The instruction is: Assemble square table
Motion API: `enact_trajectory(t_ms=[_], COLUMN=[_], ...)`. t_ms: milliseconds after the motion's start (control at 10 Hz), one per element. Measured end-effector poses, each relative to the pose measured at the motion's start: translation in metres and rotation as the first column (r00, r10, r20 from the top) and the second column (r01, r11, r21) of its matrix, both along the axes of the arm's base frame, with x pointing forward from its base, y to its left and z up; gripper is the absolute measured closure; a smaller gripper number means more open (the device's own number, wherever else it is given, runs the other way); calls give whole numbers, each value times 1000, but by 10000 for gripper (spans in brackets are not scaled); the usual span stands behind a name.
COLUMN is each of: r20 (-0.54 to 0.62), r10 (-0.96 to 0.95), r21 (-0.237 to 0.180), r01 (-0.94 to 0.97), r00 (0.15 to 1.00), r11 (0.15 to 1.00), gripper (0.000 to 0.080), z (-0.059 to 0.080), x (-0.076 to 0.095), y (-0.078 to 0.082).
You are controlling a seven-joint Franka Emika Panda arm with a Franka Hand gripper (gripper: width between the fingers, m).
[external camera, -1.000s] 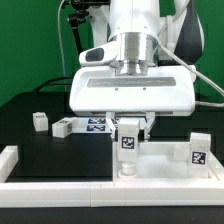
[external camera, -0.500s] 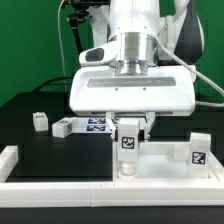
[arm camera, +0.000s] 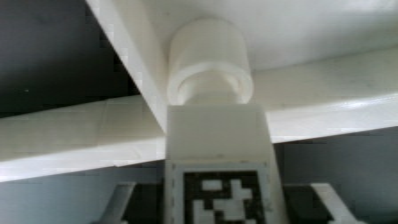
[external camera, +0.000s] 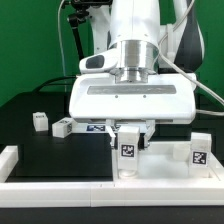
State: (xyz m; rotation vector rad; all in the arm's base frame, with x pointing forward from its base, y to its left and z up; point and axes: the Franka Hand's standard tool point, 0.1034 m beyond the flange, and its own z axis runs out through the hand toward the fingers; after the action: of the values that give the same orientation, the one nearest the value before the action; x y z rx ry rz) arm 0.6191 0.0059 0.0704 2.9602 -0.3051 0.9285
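Your jaws are closed partway, pinching the held leg [external camera: 128, 148] from both sides with its tag facing the exterior camera. Nothing else is in them. The held leg hangs upright, and its lower end reaches down to the table top [external camera: 165, 160] at that top's 9 o'clock edge in the exterior view. In the wrist view the held leg [arm camera: 217, 130] points its rounded end at a white corner of the top. You cannot tell from either picture whether it is seated or only touching.

The table top lies on the black worktop [external camera: 40, 150] at about 4 o'clock in the exterior picture, just behind the border rail [external camera: 100, 190]. A standing leg [external camera: 198, 150] is upright at the top's 3 o'clock side, and I judge that one already fitted. The first loose leg [external camera: 39, 121] and the second loose leg [external camera: 62, 126] lie on the worktop at about 9 o'clock in that picture. Both are well apart from the top and near the marker board [external camera: 95, 125].

By my reading you have one leg in, one in hand and two waiting, so you are short of halfway.
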Motion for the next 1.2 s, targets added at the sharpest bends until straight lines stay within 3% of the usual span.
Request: enact_trajectory(t_ms=[200, 300, 400, 500, 600, 1200], r20=[-8, -17, -18, -18, -19, -20], r10=[0, 1, 1, 1, 1, 1], r21=[2, 3, 3, 3, 3, 2], r01=[0, -1, -1, -1, -1, -1], r00=[1000, 1000, 1000, 1000, 1000, 1000], r11=[1000, 1000, 1000, 1000, 1000, 1000], gripper=[515, 421, 421, 213, 169, 150], z=[-1, -3, -3, -3, -3, -4], x=[0, -2, -2, -2, -2, -2], y=[0, 0, 0, 0, 0, 0])
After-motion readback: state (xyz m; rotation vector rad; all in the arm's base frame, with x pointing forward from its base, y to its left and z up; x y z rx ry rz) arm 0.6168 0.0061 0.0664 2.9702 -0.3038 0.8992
